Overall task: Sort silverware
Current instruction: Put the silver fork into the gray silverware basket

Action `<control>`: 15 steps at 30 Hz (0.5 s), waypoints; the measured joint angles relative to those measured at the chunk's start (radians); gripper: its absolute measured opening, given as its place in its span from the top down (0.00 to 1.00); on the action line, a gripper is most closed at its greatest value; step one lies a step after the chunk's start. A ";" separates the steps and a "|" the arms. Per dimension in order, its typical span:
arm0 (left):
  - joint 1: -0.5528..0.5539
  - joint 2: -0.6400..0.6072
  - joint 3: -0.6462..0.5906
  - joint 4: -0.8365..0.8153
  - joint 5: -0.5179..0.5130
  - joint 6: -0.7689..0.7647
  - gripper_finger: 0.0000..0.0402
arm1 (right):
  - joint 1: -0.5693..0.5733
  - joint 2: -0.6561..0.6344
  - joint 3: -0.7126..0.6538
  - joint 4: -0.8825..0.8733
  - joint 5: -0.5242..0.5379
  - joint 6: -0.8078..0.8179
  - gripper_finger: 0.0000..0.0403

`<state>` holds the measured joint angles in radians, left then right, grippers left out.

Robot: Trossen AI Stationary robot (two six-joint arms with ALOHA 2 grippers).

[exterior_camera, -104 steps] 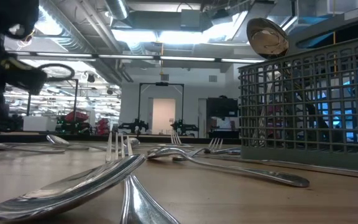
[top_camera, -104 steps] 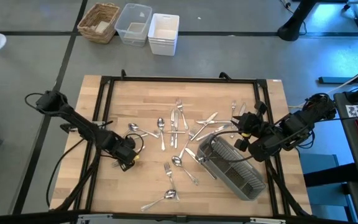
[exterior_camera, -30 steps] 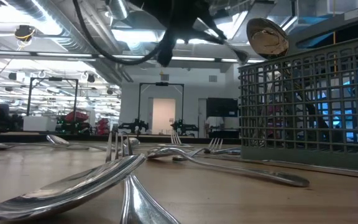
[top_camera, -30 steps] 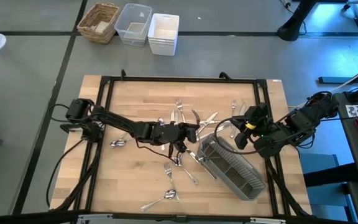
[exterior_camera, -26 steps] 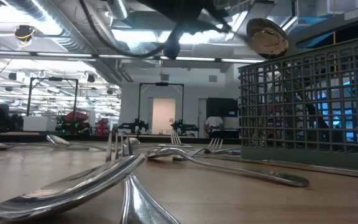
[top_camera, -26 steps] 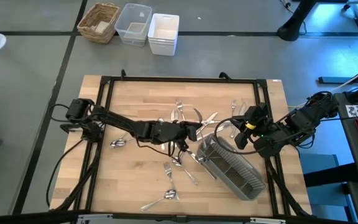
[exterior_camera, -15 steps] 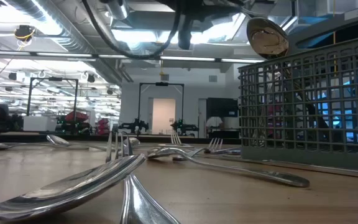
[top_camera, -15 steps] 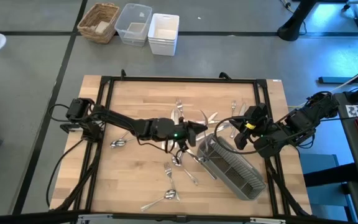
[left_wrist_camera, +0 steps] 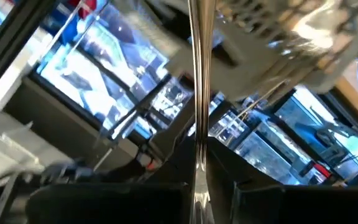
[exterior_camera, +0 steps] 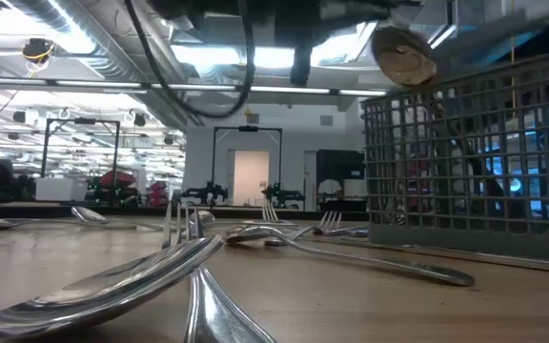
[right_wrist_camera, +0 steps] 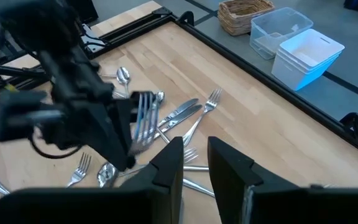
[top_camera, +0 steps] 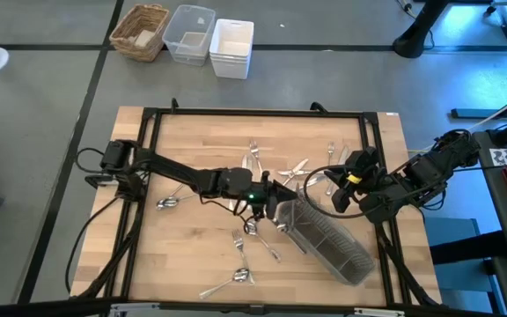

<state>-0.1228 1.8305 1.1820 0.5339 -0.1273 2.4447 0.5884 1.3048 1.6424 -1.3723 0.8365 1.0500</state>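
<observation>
Loose silverware lies over the wooden table: forks and knives (top_camera: 252,163) at the middle, a fork (top_camera: 240,242) and spoon (top_camera: 236,277) nearer, and forks (exterior_camera: 160,267) close to the low camera. The grey caddy (top_camera: 328,238) (exterior_camera: 475,162) stands right of centre with a spoon (exterior_camera: 403,52) sticking out of its top. My left gripper (top_camera: 275,192) (left_wrist_camera: 199,186) reaches level across the table to the caddy's left side, shut on a fork (right_wrist_camera: 143,118). My right gripper (top_camera: 341,195) (right_wrist_camera: 194,146) hovers over the caddy's far right side, fingers apart, nothing showing between them. My left gripper pinches the fork's slim handle (left_wrist_camera: 199,155) between its two fingers (left_wrist_camera: 135,199), coming level from the table's left. The handle runs straight ahead out of the fingers toward the caddy. The fork is lifted clear of the table, its tines (right_wrist_camera: 143,112) showing beside the gripper in the right wrist view.
A black frame (top_camera: 253,112) borders the table. Beyond the far edge, on the floor, stand a wicker basket (top_camera: 141,31), a clear bin (top_camera: 189,33) and a white bin (top_camera: 232,46). Spoons lie at the left.
My left gripper has moved toward the table's right edge, up to the caddy, rolling its wrist and turning the fork with it. The caddy and the spoon in it have shifted slightly. My right gripper has kept still.
</observation>
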 joint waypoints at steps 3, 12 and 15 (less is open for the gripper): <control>0.021 0.039 -0.002 0.053 0.005 0.072 0.97 | 0.000 0.000 0.000 0.020 0.000 0.000 0.81; 0.068 0.050 0.000 0.177 0.012 0.126 0.97 | 0.000 0.000 0.000 0.033 0.000 -0.009 0.81; 0.072 0.046 0.000 0.185 0.013 0.128 0.97 | 0.000 0.000 0.000 0.033 -0.001 -0.011 0.81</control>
<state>-0.0509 1.8763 1.1820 0.7187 -0.1143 2.5724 0.5888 1.3048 1.6424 -1.3396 0.8360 1.0393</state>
